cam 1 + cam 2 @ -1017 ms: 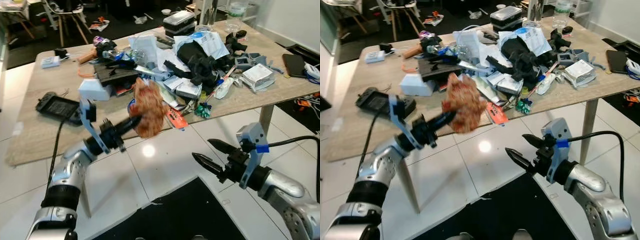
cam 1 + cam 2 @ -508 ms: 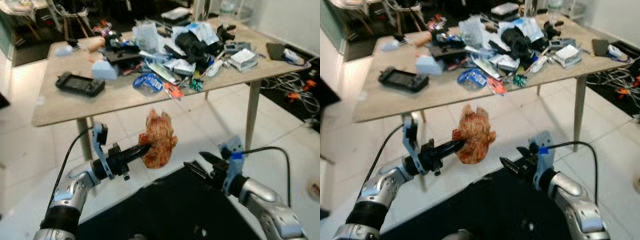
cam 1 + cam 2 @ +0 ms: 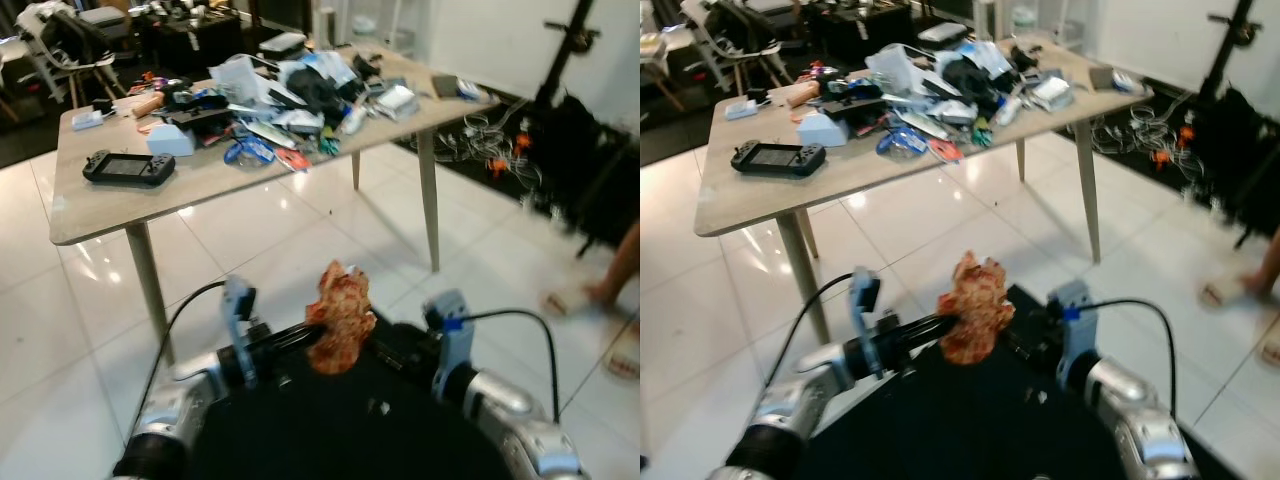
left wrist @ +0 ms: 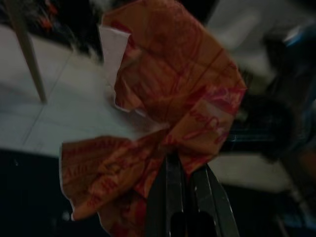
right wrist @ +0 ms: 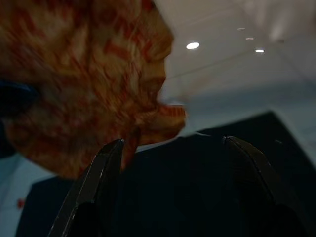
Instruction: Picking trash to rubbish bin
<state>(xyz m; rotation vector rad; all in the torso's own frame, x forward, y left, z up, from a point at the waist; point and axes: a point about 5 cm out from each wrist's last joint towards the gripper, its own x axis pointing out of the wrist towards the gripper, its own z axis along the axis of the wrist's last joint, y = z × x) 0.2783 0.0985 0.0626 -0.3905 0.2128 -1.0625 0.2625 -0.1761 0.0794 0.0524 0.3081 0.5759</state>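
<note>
A crumpled orange-red wrapper [image 3: 340,330] hangs in the air over the white tiled floor, well in front of the table. My left gripper [image 3: 312,336] is shut on it; in the left wrist view the two black fingers [image 4: 174,197] pinch the lower folds of the wrapper [image 4: 168,108]. My right gripper [image 3: 1025,343] is close beside the wrapper on its right and is open. In the right wrist view its fingers [image 5: 101,177] stand wide apart, with the wrapper [image 5: 84,84] just beyond one tip and nothing between them.
A wooden table [image 3: 100,205] at the back left carries a heap of clutter [image 3: 290,95] and a game controller [image 3: 128,167]. Cables [image 3: 490,150] lie on the floor at the right by a black stand [image 3: 565,60]. A person's feet [image 3: 600,292] are at the right edge. A black surface [image 3: 340,440] is low in front.
The view has pulled back and swung, so the table now lies farther off. The left gripper still holds the wrapper, now over the floor. The right gripper sits closer to the wrapper.
</note>
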